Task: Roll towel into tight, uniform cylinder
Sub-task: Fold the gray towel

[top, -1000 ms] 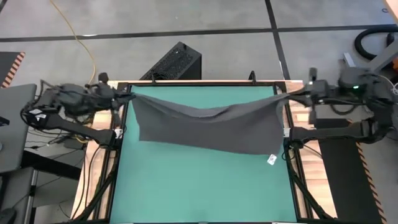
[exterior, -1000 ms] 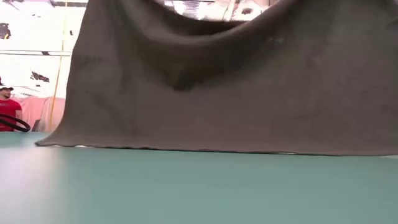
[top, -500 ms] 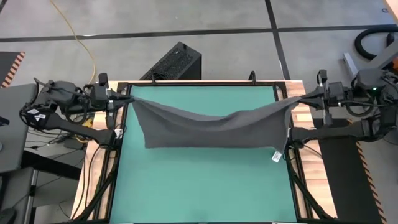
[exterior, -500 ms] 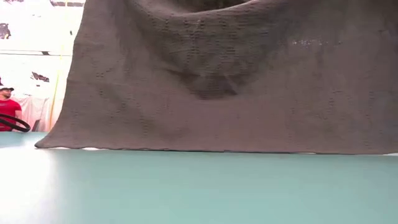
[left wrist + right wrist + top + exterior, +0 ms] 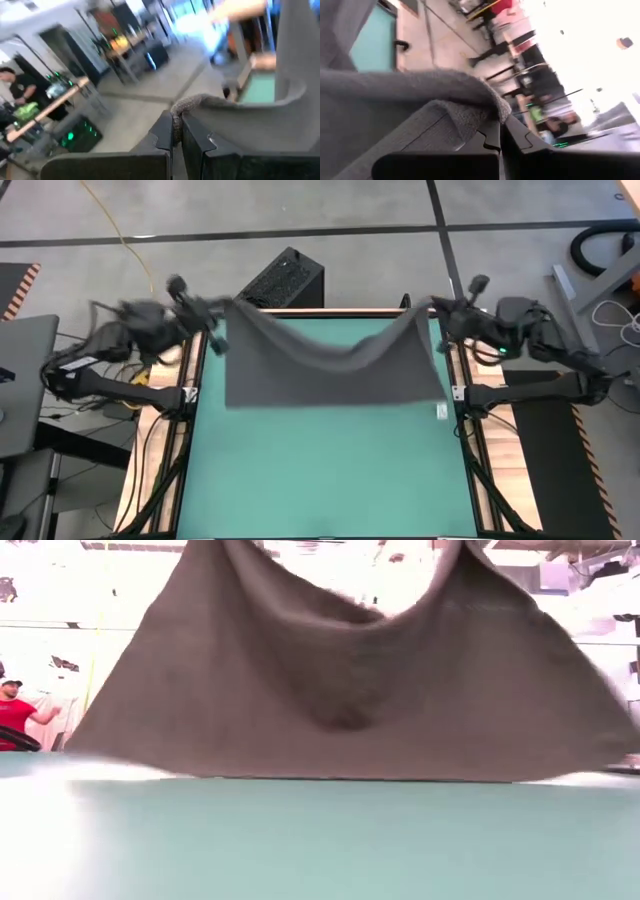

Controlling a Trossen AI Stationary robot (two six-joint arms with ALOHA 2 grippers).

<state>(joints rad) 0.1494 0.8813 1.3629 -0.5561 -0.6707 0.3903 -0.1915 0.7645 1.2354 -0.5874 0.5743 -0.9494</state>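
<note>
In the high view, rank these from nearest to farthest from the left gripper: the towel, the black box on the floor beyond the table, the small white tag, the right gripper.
1. towel: its corner is pinched in the left gripper.
2. black box: on the floor past the table's far edge.
3. right gripper: holding the opposite towel corner.
4. white tag: near the table's right edge.
</note>
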